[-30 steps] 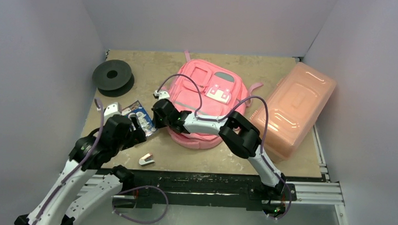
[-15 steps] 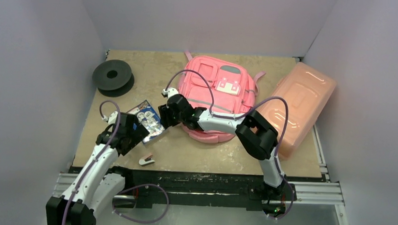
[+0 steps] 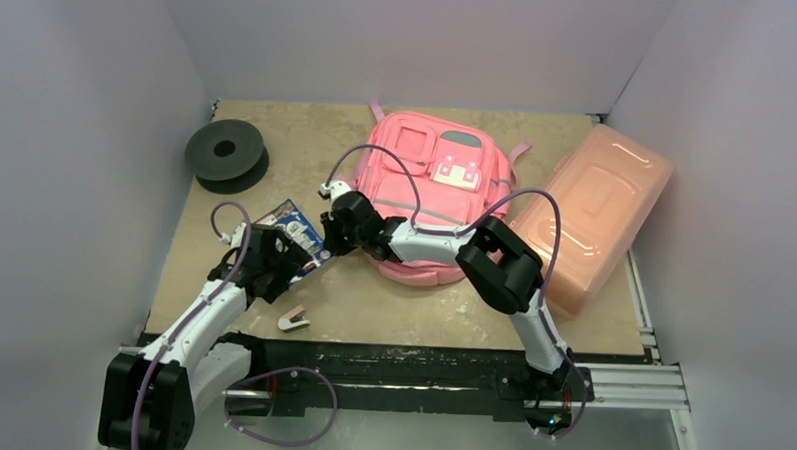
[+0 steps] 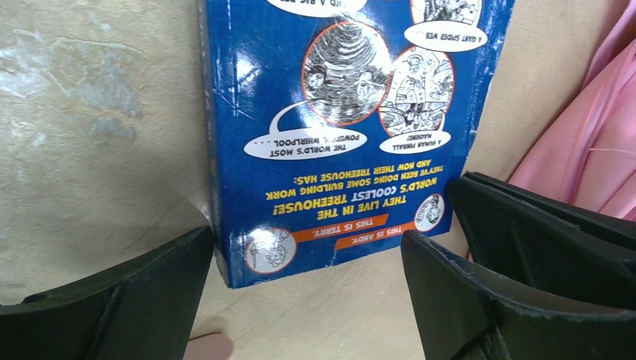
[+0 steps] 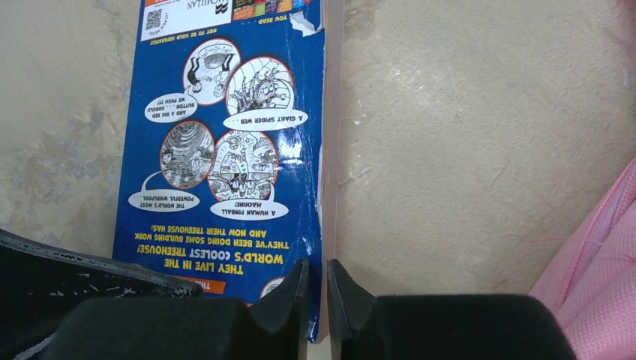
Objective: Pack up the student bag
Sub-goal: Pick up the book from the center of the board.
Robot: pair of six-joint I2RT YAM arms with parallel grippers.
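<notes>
Beside one backpack (image 3: 482,153), right fingers (image 5: 279,301) pinch one book (image 5: 225,150); left fingers (image 4: 112,300) spread apart.

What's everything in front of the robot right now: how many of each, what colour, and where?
student bag: one, pink with a grey stripe, lying at the far middle of the table.
plastic box: one, salmon-pink, lid closed, right of the bag.
spool: one, black, far left corner.
book: one, blue cover with cartoon bubbles, left of the bag.
small white item: one, white with some pink, near edge, in front of the book.
table: one, worn beige top.
left tool: one, black, open, fingers on either side of the book's end.
right tool: one, black, closed on the book's edge.
</notes>
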